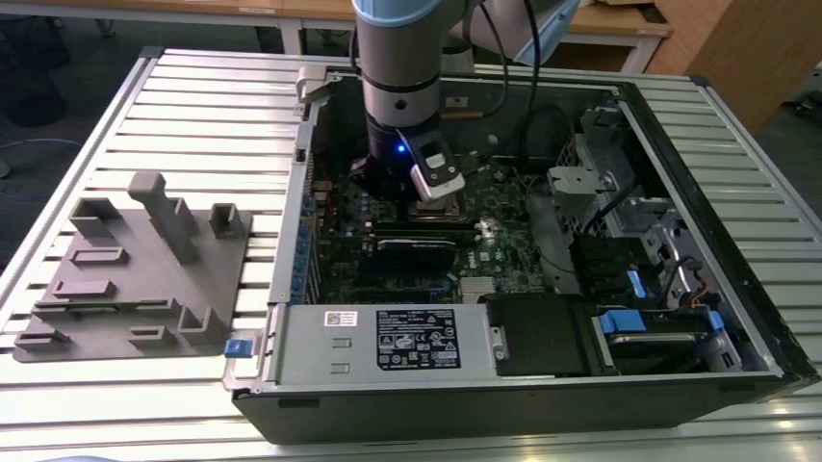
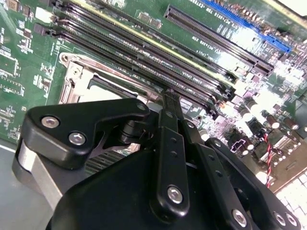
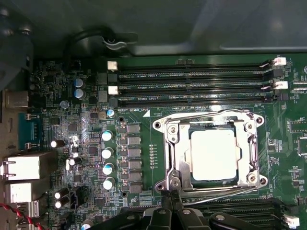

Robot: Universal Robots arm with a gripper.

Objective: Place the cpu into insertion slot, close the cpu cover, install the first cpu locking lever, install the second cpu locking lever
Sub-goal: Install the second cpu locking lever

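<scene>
— How does the arm point(image 1: 400, 58) stand?
— Upright, wrist pointing straight down.
— And the tool point(image 3: 171, 197)?
— Low, its black fingers point(image 2: 169, 103) pressed together at the tips.

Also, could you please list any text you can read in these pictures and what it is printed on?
White label on the grey metal box: print too small to read.
White lettering beside the memory slots on the motherboard: too blurred to read.
</scene>
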